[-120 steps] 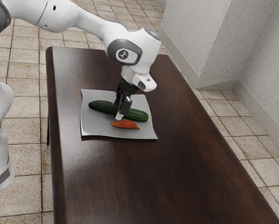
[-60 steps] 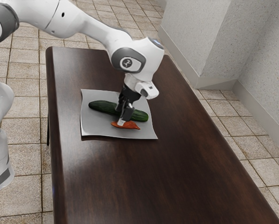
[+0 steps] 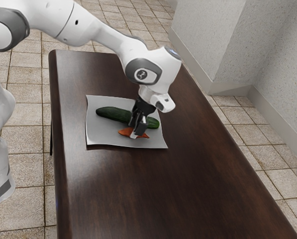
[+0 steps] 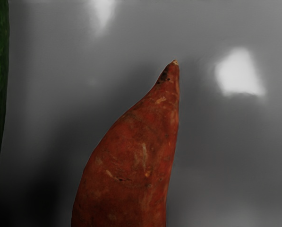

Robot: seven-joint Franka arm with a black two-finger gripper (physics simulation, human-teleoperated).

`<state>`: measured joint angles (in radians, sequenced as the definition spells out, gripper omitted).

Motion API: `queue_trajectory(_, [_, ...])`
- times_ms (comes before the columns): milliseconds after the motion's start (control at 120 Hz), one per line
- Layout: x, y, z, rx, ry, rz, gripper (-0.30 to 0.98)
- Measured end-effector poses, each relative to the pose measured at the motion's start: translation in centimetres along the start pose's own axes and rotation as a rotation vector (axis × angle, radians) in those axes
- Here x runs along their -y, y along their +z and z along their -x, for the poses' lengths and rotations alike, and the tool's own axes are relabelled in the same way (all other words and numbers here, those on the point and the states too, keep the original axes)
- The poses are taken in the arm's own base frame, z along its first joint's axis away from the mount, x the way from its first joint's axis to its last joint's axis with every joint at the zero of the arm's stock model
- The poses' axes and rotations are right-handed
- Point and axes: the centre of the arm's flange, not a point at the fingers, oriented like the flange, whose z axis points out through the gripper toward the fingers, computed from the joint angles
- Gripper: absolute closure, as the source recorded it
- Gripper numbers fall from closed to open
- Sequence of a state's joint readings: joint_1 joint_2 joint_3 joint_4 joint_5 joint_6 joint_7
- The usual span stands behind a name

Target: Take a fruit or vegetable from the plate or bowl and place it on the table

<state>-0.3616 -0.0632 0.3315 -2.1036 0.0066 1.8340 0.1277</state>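
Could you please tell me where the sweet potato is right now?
In the exterior view, the sweet potato lies on the grey plate, beside the cucumber, toward the view's lower edge, with the end effector right at it.

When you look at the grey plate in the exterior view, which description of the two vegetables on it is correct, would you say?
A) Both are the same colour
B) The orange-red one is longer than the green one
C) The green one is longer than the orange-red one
C: the green cucumber stretches across most of the plate, while the orange-red sweet potato spans a much shorter stretch.
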Motion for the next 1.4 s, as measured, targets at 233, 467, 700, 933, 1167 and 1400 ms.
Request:
queue_trajectory(233, [-0.2,0.0,-0.1,-0.007,0.002,0.001,0.49])
queue_trajectory(467, [-0.6,1.7,-1.1,0.017,-0.003,0.008,0.55])
queue_trajectory(700, [-2.5,-6.0,-2.0,-0.140,0.041,-0.003,0.55])
queue_trajectory(933, [-8.9,-10.6,-8.4,-0.241,0.144,-0.046,0.56])
queue_trajectory(1167, [-15.5,-9.7,-11.4,-0.245,0.261,-0.039,0.56])
queue_trajectory(1400, [-17.1,-8.9,-11.9,-0.251,0.295,-0.014,0.24])
